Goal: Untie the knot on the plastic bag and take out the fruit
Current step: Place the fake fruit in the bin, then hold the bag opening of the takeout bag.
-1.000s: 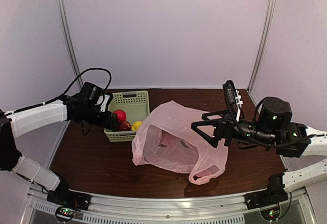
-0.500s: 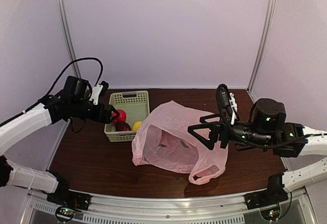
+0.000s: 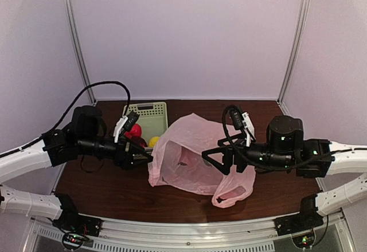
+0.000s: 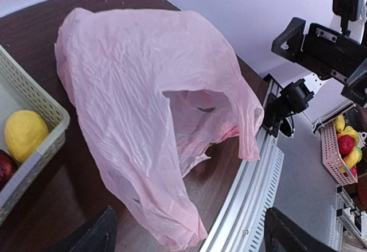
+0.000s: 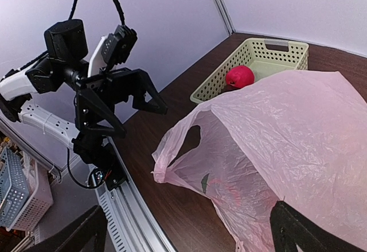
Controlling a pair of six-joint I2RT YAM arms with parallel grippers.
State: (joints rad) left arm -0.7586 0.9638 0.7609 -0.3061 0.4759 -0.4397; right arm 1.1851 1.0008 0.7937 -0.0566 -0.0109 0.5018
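Observation:
The pink plastic bag [image 3: 192,148] lies untied in mid table, its mouth open toward the front, a handle loop [image 3: 232,192] at the near right. It also shows in the left wrist view [image 4: 143,91] and the right wrist view [image 5: 287,131]. No fruit shows inside it, only a printed mark [image 5: 204,183]. A red fruit [image 3: 135,130], a dark red fruit [image 3: 139,142] and a yellow fruit [image 3: 153,142] lie in the pale green basket [image 3: 150,112]. My left gripper [image 3: 143,155] is open and empty at the bag's left side. My right gripper [image 3: 211,161] is open and empty over the bag's right part.
The basket stands at the back left, touching the bag's left edge. The metal rail [image 3: 189,237] runs along the table's near edge. White walls close the back and both sides. A small basket of fruit [image 4: 342,146] stands off the table.
My left gripper has swung from over the basket up and right to the bag's left side. My right gripper has moved left over the bag. The bag has not moved.

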